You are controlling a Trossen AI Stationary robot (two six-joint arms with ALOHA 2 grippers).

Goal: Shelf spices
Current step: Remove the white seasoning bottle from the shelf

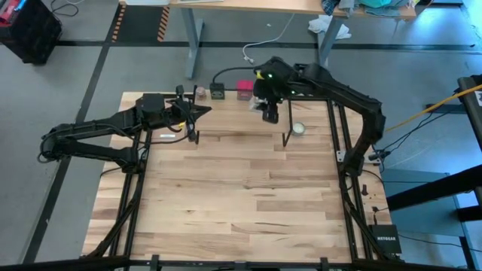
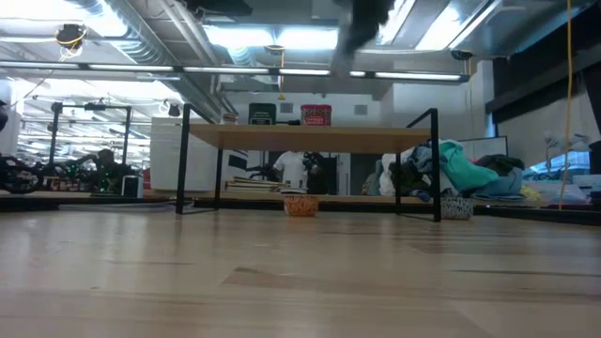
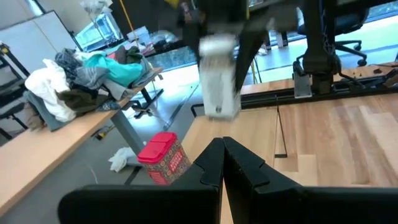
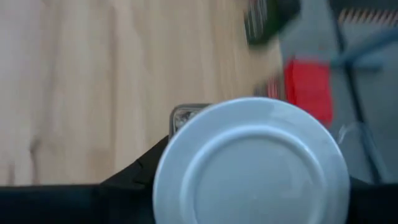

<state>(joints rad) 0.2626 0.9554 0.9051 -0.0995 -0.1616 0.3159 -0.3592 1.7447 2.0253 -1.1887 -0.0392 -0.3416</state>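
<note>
Three spices (image 1: 217, 92) on shelf (image 1: 226, 120)

A plank worktop (image 1: 241, 203) fills the middle of the high view. At its lower right corner sits a black network box (image 1: 383, 239). Near the upper right, a pale round disc (image 1: 299, 129) lies flat. A long desk (image 1: 248, 6) stands across the top, white crumpled cloth (image 1: 330, 28) below it.
</note>
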